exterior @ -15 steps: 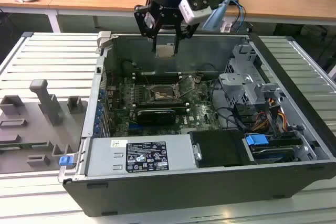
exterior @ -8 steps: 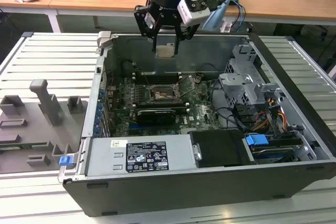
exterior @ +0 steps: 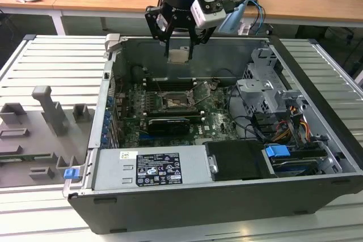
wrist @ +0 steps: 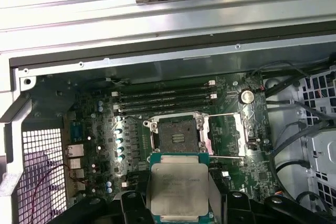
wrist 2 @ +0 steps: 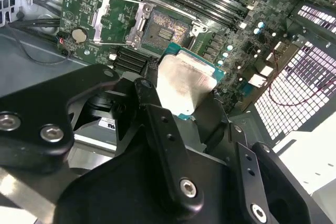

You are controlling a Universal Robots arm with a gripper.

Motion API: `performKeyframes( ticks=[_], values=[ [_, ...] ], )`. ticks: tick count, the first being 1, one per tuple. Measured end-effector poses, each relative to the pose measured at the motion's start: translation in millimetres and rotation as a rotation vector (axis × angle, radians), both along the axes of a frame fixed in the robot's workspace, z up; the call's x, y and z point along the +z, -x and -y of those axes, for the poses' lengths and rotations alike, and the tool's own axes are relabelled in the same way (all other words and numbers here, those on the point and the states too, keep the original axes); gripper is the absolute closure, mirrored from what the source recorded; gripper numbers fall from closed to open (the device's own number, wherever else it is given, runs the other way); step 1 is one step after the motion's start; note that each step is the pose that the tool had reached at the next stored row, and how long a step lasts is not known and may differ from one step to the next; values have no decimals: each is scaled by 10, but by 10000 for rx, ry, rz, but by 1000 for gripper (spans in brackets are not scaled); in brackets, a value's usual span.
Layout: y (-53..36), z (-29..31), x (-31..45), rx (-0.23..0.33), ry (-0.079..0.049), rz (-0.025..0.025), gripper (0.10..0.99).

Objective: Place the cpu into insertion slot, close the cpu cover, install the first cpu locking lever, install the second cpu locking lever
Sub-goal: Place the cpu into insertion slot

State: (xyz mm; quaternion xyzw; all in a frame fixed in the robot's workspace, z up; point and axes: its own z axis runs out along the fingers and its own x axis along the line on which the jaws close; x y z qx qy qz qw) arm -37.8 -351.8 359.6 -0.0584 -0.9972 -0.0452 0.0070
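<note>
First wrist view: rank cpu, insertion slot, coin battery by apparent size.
1. cpu, though it is nearest the camera, so its lead over the slot is unsure.
2. insertion slot.
3. coin battery, clearly smallest.

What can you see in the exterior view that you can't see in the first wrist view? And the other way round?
The exterior view adds the power supply box with its label, the grey holder tray on the exterior view's left of the case, and the wooden desks behind. The first wrist view adds the round coin battery and the perforated case wall. Both share the gripper shut on the cpu, held above the uncovered insertion slot.
</note>
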Motion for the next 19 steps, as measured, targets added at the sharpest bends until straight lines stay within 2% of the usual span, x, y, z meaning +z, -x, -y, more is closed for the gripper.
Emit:
performKeyframes(
  ticks=[4,19],
  values=[
    [0,0,-4,-327,1,0,557],
    [0,0,-29,-440,1,0,557]
  ],
)
